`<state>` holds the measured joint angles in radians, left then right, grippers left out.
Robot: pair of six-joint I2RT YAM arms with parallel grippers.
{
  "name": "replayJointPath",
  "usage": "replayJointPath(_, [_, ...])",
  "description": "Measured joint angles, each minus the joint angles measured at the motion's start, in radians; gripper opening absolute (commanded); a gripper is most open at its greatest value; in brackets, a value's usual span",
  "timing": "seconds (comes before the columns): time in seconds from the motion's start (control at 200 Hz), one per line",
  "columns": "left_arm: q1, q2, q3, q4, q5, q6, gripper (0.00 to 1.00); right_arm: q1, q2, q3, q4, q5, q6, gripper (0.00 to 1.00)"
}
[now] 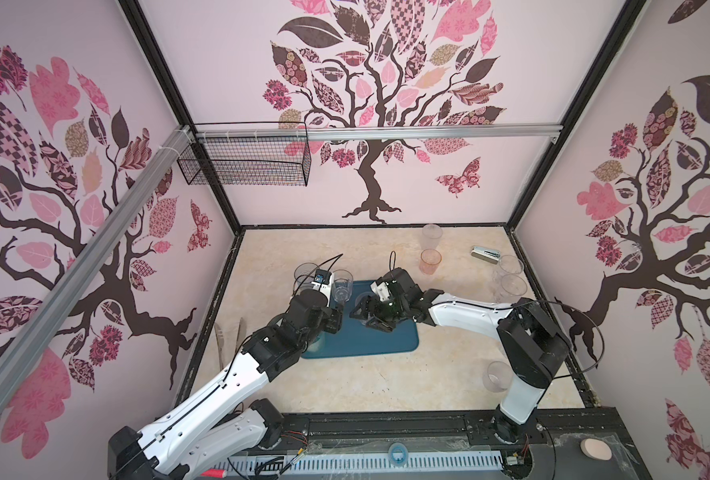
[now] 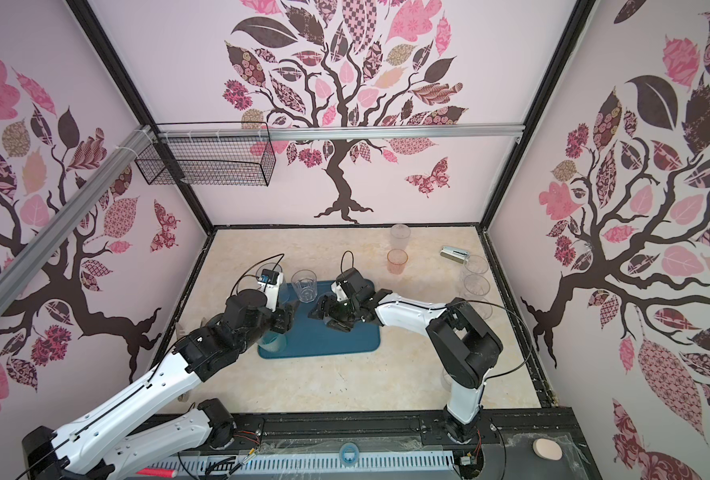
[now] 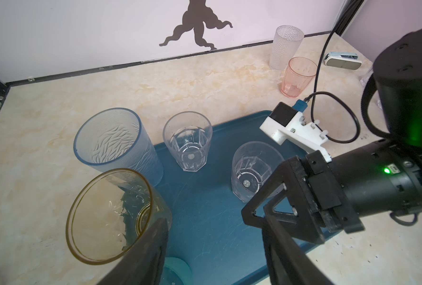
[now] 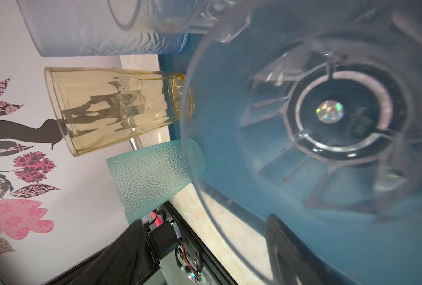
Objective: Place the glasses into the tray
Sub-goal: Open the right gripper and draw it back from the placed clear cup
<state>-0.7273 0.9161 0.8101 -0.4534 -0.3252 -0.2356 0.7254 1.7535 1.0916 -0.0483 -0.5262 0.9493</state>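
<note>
One glass sits between spread jaws on the tray (image 1: 390, 345): the right gripper (image 4: 203, 223) stands wide around an upright clear glass (image 3: 252, 167) mid-tray, one jaw visibly apart from its wall, and the left gripper (image 3: 213, 225) hangs part open and empty high above the tray, with a teal glass (image 2: 272, 343) at the near-left corner. A second clear glass (image 3: 187, 145) stands at the far-left corner, a yellow glass (image 3: 111, 217) and a blue-grey glass (image 3: 116, 143) along the left edge; a pink glass (image 1: 430, 262) stands off the tray.
</note>
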Motion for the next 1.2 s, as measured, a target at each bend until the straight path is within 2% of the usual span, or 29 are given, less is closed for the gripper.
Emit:
replayJointPath(0.22, [0.000, -0.005, -0.010, 0.014, 0.002, 0.002, 0.65, -0.121, -0.082, -0.002, -0.135, 0.025, -0.132, 0.92])
replayJointPath(0.37, [0.000, 0.019, -0.010, 0.018, 0.018, 0.005, 0.65, -0.175, -0.060, 0.016, -0.188, 0.032, -0.189, 0.93])
replayJointPath(0.6, [0.000, 0.001, -0.010, 0.017, 0.021, 0.005, 0.65, -0.161, 0.041, 0.100, -0.169, 0.001, -0.197, 0.89])
replayJointPath(0.91, [0.000, -0.020, -0.020, 0.018, 0.021, 0.003, 0.65, -0.100, 0.069, 0.104, -0.107, -0.012, -0.129, 0.87])
replayJointPath(1.2, [0.000, -0.028, -0.027, 0.017, 0.020, 0.004, 0.65, -0.035, 0.136, 0.184, -0.077, -0.013, -0.076, 0.87])
